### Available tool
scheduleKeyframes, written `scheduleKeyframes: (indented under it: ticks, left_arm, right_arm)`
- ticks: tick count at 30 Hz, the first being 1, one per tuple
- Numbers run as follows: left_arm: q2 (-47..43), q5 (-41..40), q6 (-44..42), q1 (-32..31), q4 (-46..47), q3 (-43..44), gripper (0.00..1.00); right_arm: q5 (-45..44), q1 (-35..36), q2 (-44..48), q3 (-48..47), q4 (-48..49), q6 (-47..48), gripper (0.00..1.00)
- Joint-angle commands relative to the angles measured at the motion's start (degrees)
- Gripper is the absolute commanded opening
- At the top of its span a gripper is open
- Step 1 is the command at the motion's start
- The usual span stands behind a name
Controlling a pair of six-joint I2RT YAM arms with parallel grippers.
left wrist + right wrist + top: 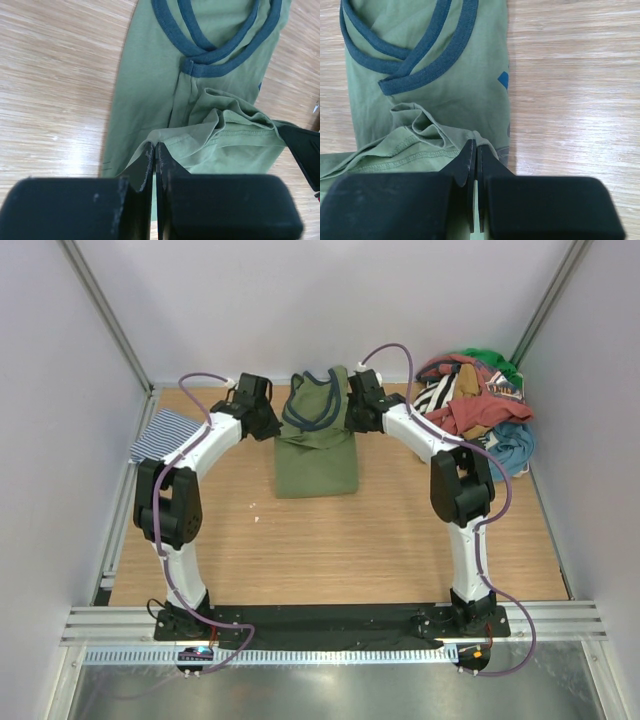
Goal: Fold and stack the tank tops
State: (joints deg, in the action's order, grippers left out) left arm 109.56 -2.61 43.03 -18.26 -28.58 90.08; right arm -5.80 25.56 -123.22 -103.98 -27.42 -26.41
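Observation:
The olive green tank top (317, 445) with dark navy trim lies folded lengthwise at the table's far middle, straps toward the back wall. My left gripper (268, 418) is shut on its hem corner at the left side; the wrist view shows the pinched cloth (165, 137) at the fingertips (154, 148). My right gripper (356, 412) is shut on the other hem corner (485, 139), which is lifted over the body of the top (445, 95). The striped navy-and-white tank top (165, 435) lies folded at the far left.
A heap of mixed clothes (475, 405) fills the far right corner. Bare wooden table (330, 550) lies between the olive top and the arm bases. Metal frame posts and white walls close in the sides.

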Motion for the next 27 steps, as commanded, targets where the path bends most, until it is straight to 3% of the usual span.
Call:
scheduleKeyframes:
  ticks: [1,10,11,12,13,14,17,21,27]
  left_arm:
    - [-1.89,-1.61,-0.05,0.16,0.63,2.64,0.00]
    - [4.08,-1.34,-0.22,0.42,-0.43,8.44,0.00]
    - [5.65,-1.34,-0.22,0.51,-0.43,9.14,0.00]
    - [6.54,-0.73,-0.31,0.68,-0.69,9.93,0.08]
    - [7.42,0.23,-1.01,0.77,-0.86,11.76,0.19]
    - [9.43,0.67,-1.36,0.95,-1.47,13.00,0.39]
    - [10.24,1.20,-2.85,1.03,-5.25,16.88,0.59]
    - [2.18,0.77,-2.69,1.03,-3.42,8.83,0.69]
    - [-7.51,4.55,-1.80,-0.98,-0.17,-5.85,0.69]
  right_arm:
    - [0.53,-0.69,4.13,-2.36,1.31,0.57,0.02]
    - [1.94,-1.74,-0.61,-8.33,0.08,0.66,0.05]
    - [2.11,-1.83,-2.01,-9.04,0.09,0.58,0.13]
    - [2.20,-1.92,-2.81,-10.44,0.17,0.66,0.22]
    - [2.03,-2.01,-3.60,-11.23,-0.17,0.23,0.38]
    - [1.76,-2.44,-4.39,-11.85,-0.44,-0.13,0.57]
    - [2.38,-2.62,-2.65,-9.67,1.05,-0.39,0.71]
    - [2.20,-2.80,7.43,3.66,7.37,-0.22,0.76]
    - [10.10,-2.89,17.91,22.29,12.91,-1.35,0.73]
